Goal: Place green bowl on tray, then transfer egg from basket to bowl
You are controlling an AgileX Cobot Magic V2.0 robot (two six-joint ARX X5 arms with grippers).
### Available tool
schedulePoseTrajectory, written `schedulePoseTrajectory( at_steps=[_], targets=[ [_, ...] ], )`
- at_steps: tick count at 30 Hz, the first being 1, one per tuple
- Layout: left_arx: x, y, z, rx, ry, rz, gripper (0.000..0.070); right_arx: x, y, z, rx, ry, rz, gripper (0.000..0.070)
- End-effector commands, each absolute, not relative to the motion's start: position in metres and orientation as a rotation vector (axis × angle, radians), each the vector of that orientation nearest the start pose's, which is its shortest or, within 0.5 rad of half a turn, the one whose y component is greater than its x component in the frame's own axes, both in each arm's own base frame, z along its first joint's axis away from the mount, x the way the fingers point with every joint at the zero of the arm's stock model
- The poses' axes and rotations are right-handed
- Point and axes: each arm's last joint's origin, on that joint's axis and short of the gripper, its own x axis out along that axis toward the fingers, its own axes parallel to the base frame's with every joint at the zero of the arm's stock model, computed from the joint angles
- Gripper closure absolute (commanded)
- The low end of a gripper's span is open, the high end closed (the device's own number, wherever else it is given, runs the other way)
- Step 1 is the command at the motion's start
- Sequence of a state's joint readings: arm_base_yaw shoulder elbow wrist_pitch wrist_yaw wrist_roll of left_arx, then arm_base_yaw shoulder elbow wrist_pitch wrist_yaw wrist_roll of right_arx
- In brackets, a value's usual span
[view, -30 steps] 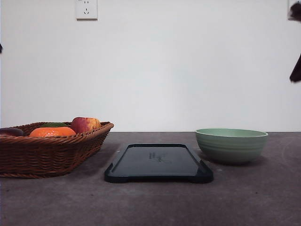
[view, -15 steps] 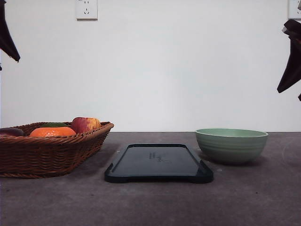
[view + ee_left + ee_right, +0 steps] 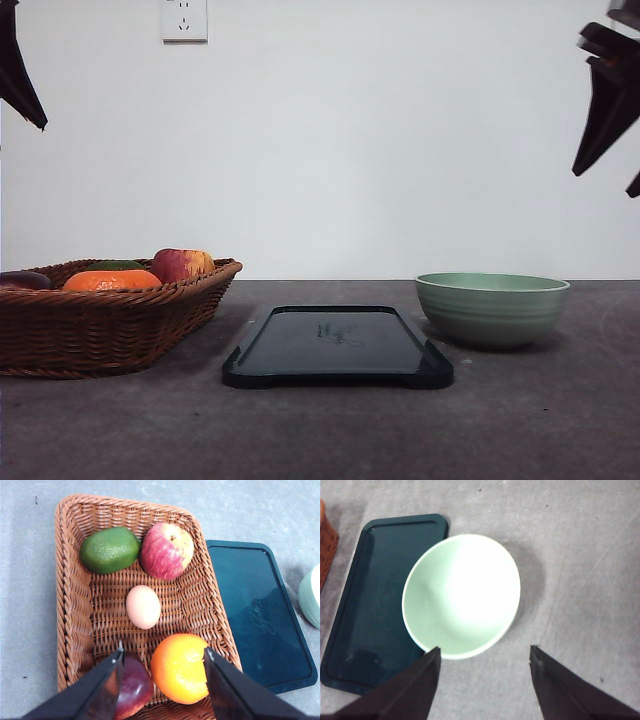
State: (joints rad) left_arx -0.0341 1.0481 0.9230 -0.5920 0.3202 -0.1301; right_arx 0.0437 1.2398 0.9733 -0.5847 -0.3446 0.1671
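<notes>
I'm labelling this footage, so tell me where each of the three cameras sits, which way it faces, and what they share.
Front view: low at table height, facing forward at the basket, tray and green bowl; left gripper and right gripper hang high at the edges.
Left wrist view: above the basket, looking down on the egg, apple, tangerine and a green fruit; open fingers show.
Right wrist view: above the green bowl, looking down; open fingers show.
Shared: the tray and the bowl appear in all three.
</notes>
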Motion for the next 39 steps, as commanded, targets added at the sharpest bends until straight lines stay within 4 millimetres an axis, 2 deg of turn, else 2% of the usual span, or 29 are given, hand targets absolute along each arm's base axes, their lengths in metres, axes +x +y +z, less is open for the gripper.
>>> schedulePoseTrajectory(
  at_steps=[1,6,13,17,23,25,29,31,39],
  targets=[
    [0.212,-0.017,0.305,-0.218,0.717,-0.304,0.0385,0.261,0.021,0.278,0.249,0.897,0.305,0.0363],
    [0.211,-0.017,0.303,-0.222,0.734,-0.302,0.0385,0.294,0.022,0.277,0.2,0.984,0.322,0.0363],
    [0.211,-0.017,0.303,-0.222,0.734,-0.302,0.0385,0.335,0.024,0.258,0.188,1.063,0.328,0.0363],
    [0.211,-0.017,0.303,-0.222,0.734,-0.302,0.0385,0.349,0.025,0.244,0.176,1.12,0.333,0.0363],
    [0.211,-0.017,0.304,-0.221,0.733,-0.302,0.0385,0.357,0.025,0.222,0.166,1.197,0.322,0.0365],
    [0.211,-0.017,0.304,-0.221,0.733,-0.302,0.0385,0.358,0.025,0.216,0.154,1.221,0.311,0.0388],
    [0.211,-0.017,0.304,-0.221,0.733,-0.302,0.0385,0.359,0.025,0.21,0.155,1.252,0.315,0.0627],
    [0.211,-0.017,0.304,-0.221,0.733,-0.302,0.0385,0.359,0.025,0.209,0.154,1.258,0.317,0.07],
    [0.211,-0.017,0.304,-0.221,0.733,-0.302,0.0385,0.358,0.025,0.216,0.16,1.285,0.316,0.07]
  ],
)
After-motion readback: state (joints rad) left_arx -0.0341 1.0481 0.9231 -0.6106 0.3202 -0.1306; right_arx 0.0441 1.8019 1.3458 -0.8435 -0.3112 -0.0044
